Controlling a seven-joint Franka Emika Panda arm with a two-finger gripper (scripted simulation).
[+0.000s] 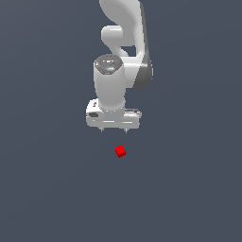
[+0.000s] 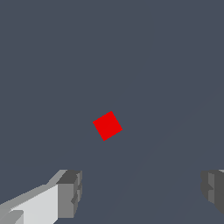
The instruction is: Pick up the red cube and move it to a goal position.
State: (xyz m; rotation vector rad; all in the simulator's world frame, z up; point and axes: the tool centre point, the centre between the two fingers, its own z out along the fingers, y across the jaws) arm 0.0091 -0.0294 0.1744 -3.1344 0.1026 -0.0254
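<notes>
Wrist view: pincer (image 2: 140, 192) spread wide, clear of red cube (image 2: 107, 125).

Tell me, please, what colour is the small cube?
The cube is plain bright red, without any pattern. It shows best in the wrist view.

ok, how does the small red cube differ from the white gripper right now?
Colour: the small matte red cube is bright red; the white gripper is white with grey fingers.
Size: the cube is narrower than the gap between the open gripper's fingers.
Position: the cube sits apart from the gripper, ungrasped.
Orientation: in the wrist view, the cube sits rotated relative to the fingers.
</notes>
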